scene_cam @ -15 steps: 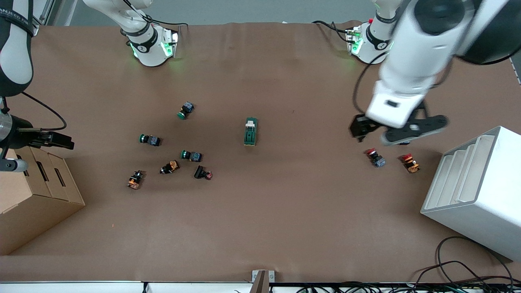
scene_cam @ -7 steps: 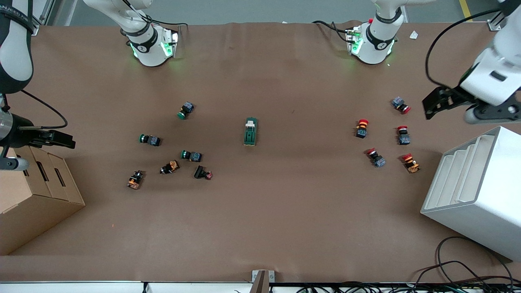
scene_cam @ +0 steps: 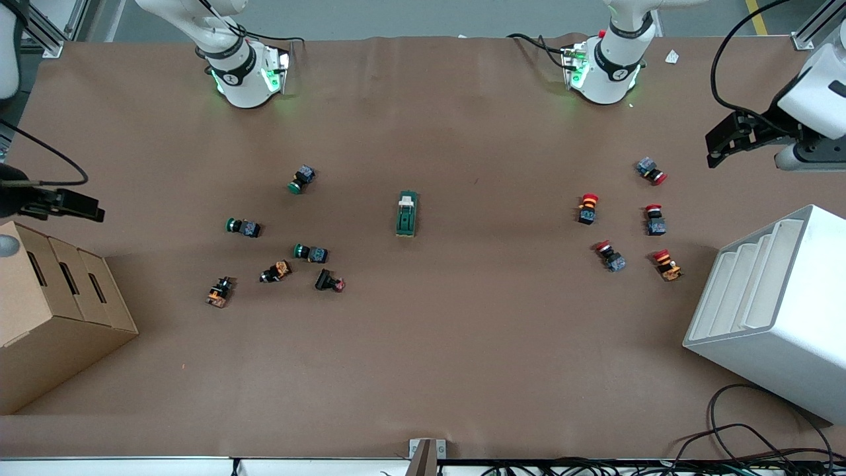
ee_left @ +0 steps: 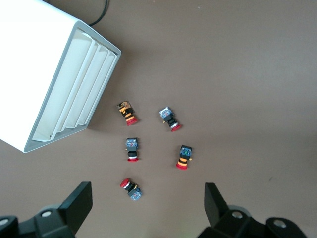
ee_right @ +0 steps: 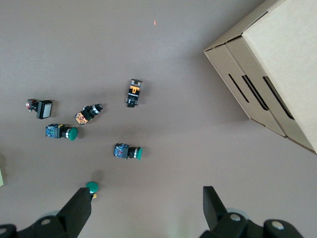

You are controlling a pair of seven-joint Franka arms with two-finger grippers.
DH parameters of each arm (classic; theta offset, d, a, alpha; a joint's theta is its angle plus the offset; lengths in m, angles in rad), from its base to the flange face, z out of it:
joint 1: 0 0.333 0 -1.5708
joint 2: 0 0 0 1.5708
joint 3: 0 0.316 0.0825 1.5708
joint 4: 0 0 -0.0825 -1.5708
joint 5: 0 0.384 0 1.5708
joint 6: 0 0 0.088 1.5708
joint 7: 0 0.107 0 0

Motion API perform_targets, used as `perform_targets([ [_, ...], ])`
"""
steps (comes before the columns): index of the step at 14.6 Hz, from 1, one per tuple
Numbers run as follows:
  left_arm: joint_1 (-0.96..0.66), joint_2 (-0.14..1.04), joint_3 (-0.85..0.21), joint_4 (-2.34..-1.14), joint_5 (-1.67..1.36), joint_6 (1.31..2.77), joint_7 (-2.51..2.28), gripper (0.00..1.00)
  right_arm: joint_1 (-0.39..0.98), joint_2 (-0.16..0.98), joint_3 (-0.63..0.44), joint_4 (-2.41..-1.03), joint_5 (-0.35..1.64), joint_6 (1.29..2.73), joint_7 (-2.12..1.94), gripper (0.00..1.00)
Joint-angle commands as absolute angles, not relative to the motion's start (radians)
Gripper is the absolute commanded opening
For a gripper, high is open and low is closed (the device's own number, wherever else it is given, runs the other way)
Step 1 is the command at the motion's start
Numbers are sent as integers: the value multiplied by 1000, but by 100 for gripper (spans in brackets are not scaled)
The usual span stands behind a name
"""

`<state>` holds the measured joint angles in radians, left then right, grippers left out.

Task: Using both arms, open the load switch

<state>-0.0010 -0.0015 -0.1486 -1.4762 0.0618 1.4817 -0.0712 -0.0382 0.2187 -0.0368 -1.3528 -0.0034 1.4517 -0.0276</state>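
Mid-table, load switch (scene_cam: 407,213) front-view only; both wrists show push-buttons (ee_left: 132,149)

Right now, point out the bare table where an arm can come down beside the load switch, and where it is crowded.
Bare table rings the load switch: wide strips toward both arms' ends and a large patch nearer the front camera. It is crowded at the green buttons toward the right arm's end and the red buttons by the white rack. Both grippers hang open, the left and right, at the table's ends.
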Motion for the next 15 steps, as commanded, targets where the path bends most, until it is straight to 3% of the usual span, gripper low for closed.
perform_targets([
  [1, 18, -58, -144, -1551, 15, 1483, -32, 100, -54, 216, -25, -1347, -23, 1433, -29, 100],
  [9, 37, -115, -150, -1606, 9, 1463, -23, 100, -54, 216, -26, -1319, -15, 1422, -28, 100],
  [12, 41, -101, -149, -1591, -20, 1471, -23, 100, -49, 209, -25, -1319, -21, 1333, -21, 100],
  [15, 41, -91, -147, -1591, -44, 1479, -23, 100, -60, 144, -25, -1363, -3, 1333, -21, 100],
])
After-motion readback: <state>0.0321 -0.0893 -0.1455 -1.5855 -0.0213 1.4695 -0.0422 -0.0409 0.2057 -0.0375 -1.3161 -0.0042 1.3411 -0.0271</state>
